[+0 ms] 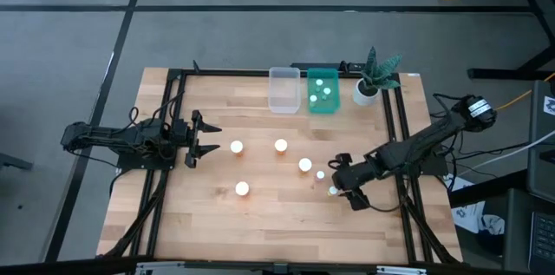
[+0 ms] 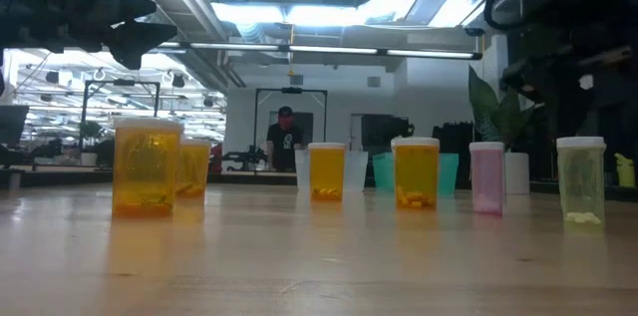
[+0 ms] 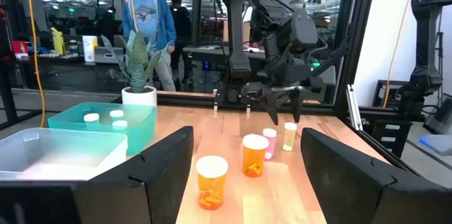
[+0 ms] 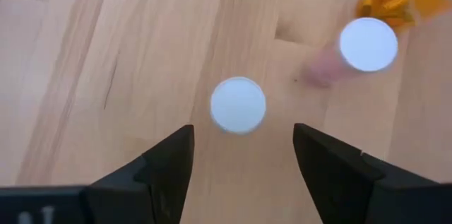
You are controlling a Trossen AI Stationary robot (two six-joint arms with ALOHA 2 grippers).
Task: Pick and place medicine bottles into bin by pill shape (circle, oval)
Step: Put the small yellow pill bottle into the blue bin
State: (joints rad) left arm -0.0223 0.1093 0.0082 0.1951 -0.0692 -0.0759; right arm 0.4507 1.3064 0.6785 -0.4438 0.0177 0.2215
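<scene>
My right gripper [image 4: 240, 164] hangs released over a white-capped bottle [image 4: 239, 104] near the worktop's right edge, left gripper [image 1: 201, 138] released by the left edge, teal bin [image 1: 323, 91] at the far edge

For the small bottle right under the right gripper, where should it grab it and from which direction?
Grip the small bottle around its body just below the white cap, coming straight down from above. It stands upright with the cap facing up, and the right gripper hangs open over it. The pink bottle beside it stands apart, leaving room for the fingers.
</scene>
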